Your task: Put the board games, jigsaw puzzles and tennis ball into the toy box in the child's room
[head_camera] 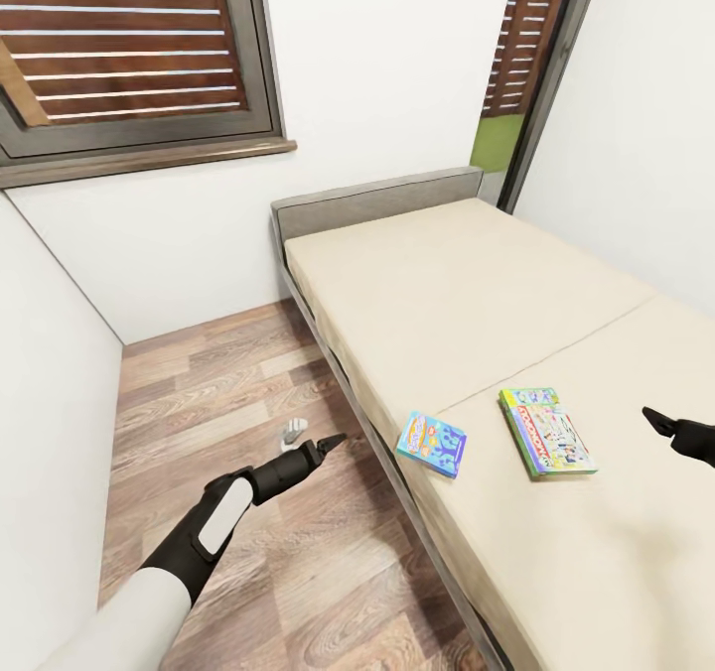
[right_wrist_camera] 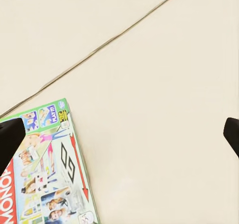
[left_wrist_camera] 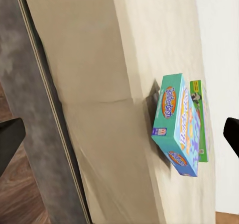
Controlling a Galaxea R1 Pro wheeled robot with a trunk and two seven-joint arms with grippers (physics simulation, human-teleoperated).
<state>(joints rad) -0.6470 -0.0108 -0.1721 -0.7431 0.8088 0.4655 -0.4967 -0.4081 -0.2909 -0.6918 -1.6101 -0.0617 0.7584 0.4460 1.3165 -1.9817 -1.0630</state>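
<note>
The left tool hangs over the wood floor just beside the bed, its fingers spread apart and holding nothing; the right tool is above the mattress, fingers likewise apart and empty. Past them, two board games lie flat near the bed's near edge: a small blue box and, close beside it, a green-white-red box. Beyond stand the headboard, the white wall and a shuttered window.

A beige bed with a grey headboard fills my right; wooden floor lies left, a shuttered window far left.
</note>
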